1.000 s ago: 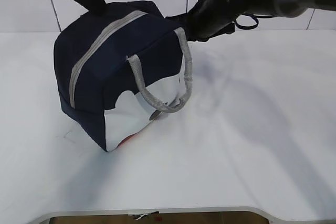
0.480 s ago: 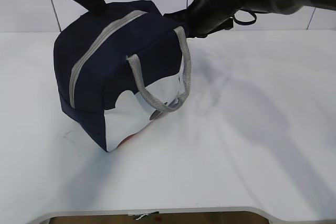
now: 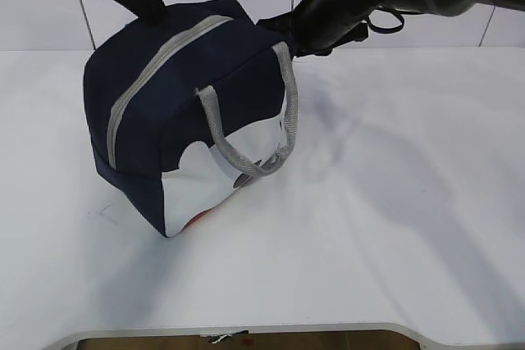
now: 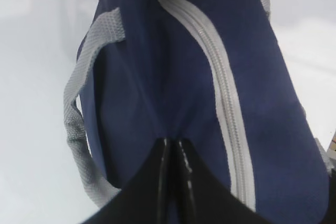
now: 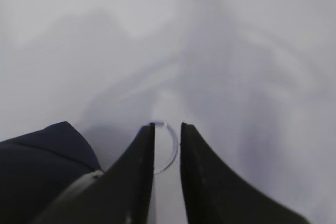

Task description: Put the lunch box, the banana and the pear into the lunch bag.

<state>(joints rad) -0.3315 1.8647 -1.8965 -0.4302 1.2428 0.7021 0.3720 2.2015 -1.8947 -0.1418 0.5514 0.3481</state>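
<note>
The navy lunch bag (image 3: pixel 189 120) stands on the white table, its grey zipper (image 3: pixel 164 59) closed along the top. It fills the left wrist view (image 4: pixel 184 77). My left gripper (image 4: pixel 172 141) is shut on a pinch of the bag's navy fabric at the far top end (image 3: pixel 154 12). My right gripper (image 3: pixel 280 32) is at the bag's far right top corner. Its jaws stand slightly apart. The lunch box, banana and pear are not in view.
A grey webbing handle (image 3: pixel 246 161) hangs down the bag's white front panel. The white table (image 3: pixel 394 202) stretches right of the bag, with its front edge (image 3: pixel 328 329) near the bottom. A white wall stands behind.
My right arm has shifted slightly up by the bag's corner. The bag and my left gripper have stayed put.
</note>
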